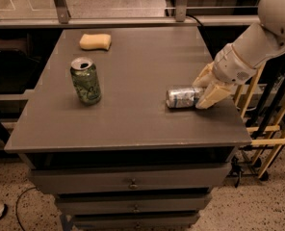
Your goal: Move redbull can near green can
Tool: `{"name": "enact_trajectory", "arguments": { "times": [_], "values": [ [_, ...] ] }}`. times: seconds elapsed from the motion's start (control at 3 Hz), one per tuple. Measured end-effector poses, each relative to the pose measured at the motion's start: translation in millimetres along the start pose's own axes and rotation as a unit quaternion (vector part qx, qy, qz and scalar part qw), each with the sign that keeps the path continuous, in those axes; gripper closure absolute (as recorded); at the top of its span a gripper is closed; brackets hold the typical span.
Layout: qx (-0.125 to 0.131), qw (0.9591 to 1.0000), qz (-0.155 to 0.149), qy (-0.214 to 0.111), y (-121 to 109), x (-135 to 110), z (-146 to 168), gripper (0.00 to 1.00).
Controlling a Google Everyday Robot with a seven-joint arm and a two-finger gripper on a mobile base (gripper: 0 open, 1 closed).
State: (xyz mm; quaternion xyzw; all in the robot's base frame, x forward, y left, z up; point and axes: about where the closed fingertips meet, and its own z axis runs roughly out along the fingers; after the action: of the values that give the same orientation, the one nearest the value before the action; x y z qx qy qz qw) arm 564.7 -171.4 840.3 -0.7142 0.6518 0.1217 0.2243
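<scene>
camera view: the cream two-finger gripper (199,95) is at the right edge of the grey table top (133,124), fingers closing around the right end of the slim silver-and-blue redbull can (182,97), which lies on its side. looks like the grasp step. next it needs to finish closing, lift and go left to the upright green soda can (86,81), well apart. the yellow sponge (95,41) at the back isn't in the way.

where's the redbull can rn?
Camera view: the redbull can lies on its side on the right of the table, toward the front, with the gripper at its right end; the green can stands apart on the left.
</scene>
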Motion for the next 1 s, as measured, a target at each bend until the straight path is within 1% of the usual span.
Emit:
{"name": "enact_trajectory", "arguments": {
  "times": [0.33, 0.67, 1.0],
  "values": [
    [0.007, 0.9999, -0.003, -0.011, 1.2, -4.7, -5.0, 0.87],
    [0.027, 0.9989, -0.022, -0.031, 4.4, -24.3, -22.5, 1.00],
    [0.027, 0.9989, -0.022, -0.031, 4.4, -24.4, -22.4, 1.00]
  ]
}}
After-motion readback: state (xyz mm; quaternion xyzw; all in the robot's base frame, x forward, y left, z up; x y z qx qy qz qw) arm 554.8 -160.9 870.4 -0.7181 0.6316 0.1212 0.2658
